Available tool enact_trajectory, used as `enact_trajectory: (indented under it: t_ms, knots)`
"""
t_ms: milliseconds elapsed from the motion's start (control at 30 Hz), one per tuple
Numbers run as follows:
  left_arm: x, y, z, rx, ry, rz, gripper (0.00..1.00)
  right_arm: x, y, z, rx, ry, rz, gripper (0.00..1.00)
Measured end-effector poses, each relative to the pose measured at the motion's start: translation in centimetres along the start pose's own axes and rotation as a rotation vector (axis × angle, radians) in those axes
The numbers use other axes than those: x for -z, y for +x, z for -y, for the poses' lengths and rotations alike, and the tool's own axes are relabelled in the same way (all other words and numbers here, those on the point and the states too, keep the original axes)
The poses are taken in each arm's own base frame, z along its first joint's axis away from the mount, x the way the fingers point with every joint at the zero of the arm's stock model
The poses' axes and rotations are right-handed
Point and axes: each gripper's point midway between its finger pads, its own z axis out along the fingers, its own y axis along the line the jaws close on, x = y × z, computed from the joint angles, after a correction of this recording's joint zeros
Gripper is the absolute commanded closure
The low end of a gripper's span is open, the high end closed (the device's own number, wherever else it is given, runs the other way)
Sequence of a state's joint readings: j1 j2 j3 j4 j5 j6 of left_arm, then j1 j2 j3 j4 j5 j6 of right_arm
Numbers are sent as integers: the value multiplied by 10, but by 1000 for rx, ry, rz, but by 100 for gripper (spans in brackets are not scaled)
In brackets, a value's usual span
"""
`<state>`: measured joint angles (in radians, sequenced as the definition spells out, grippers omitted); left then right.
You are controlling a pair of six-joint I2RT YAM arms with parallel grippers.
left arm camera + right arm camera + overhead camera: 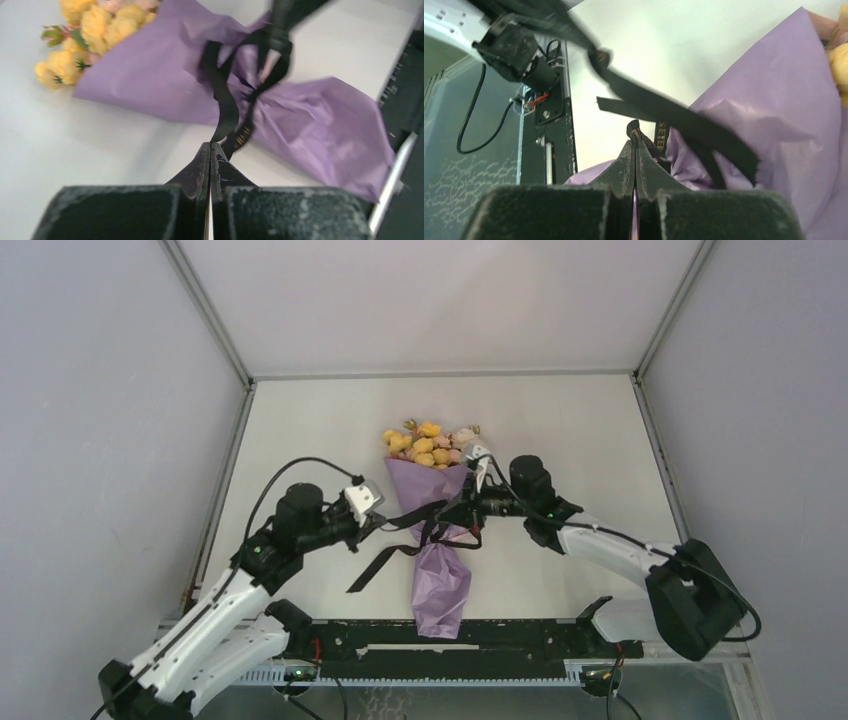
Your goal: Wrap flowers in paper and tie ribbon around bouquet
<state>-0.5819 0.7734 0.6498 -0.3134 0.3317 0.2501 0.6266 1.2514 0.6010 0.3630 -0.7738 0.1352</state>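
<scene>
Left wrist view: the left claw [210, 148] has its jaws pressed together on a strand of the ribbon [226, 107]; the right claw [634, 141] is also pinched tight on the ribbon; further away the bouquet [425, 490] lies on the table [300, 430] between both claws, the ribbon looped around its waist, the flowers [425, 445] at its far end.

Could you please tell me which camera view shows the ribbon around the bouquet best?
The left wrist view: the ribbon cinches the purple paper up close there. The top view shows it small; the right wrist view shows blurred strands.
</scene>
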Motion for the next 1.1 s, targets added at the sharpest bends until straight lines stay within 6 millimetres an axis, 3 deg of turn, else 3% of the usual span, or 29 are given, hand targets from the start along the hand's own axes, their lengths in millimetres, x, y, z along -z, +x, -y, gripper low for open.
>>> enact_trajectory:
  t_ms: [100,267,433,567,800,967,1100]
  knots:
    - [21,7,22,-9,69,21,100,-14,-10,10,-32,11,-11,100]
    - [46,-2,49,-44,171,92,100,-28,-15,25,-91,43,-22,100]
    - [50,7,70,-51,293,72,100,-34,-8,44,-153,96,-50,100]
    - [44,1,83,-60,373,80,100,-35,-1,61,-200,141,-60,100]
    - [25,-48,119,-68,523,202,100,-39,8,80,-252,191,-82,100]
    - [20,-81,160,-91,643,315,100,-43,3,83,-269,194,-71,100]
    - [17,-96,181,-120,706,383,100,-43,2,83,-276,197,-69,100]
